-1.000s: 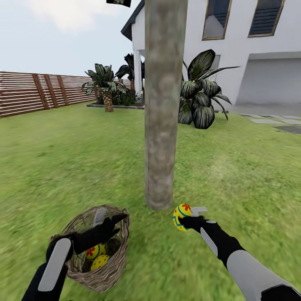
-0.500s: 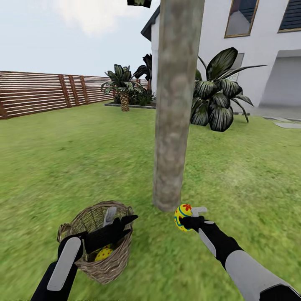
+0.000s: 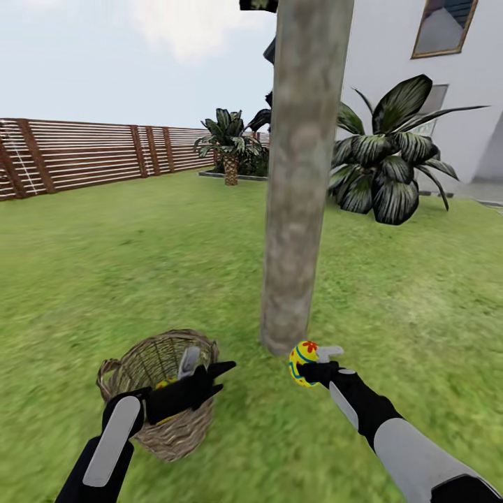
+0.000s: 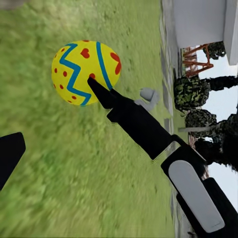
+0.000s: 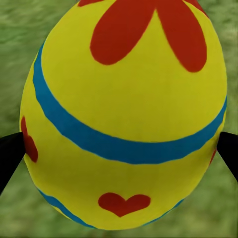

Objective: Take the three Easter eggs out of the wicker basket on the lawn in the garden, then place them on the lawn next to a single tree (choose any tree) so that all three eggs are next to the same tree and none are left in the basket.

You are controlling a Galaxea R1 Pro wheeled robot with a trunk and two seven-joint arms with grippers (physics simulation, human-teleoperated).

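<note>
The thick grey-beige tree (image 3: 299, 209) rises from the lawn (image 3: 105, 279) straight ahead. My right gripper (image 3: 312, 365) is shut on one yellow Easter egg (image 3: 303, 361) with red flowers and blue bands, held just above the grass at the trunk's base. The same egg (image 5: 124, 114) sits between that gripper's black fingertips (image 5: 10, 153) in the right wrist view, and it also shows as an egg (image 4: 84, 69) in the left wrist view. The wicker basket (image 3: 140, 367) stands at lower left. My left gripper (image 3: 208, 365) hovers open over its rim, hiding most of a yellow egg (image 3: 166, 383) inside.
A brown slat fence (image 3: 84, 157) bounds the grass at the far left. Broad-leaved palm-like plants (image 3: 391, 161) and a smaller one (image 3: 229, 140) stand behind the tree, in front of a white house (image 3: 419, 63).
The camera has turned left, so the tree, plants and house slid right in the picture. The right gripper still holds its egg by the trunk. The left hand now covers the basket's eggs.
</note>
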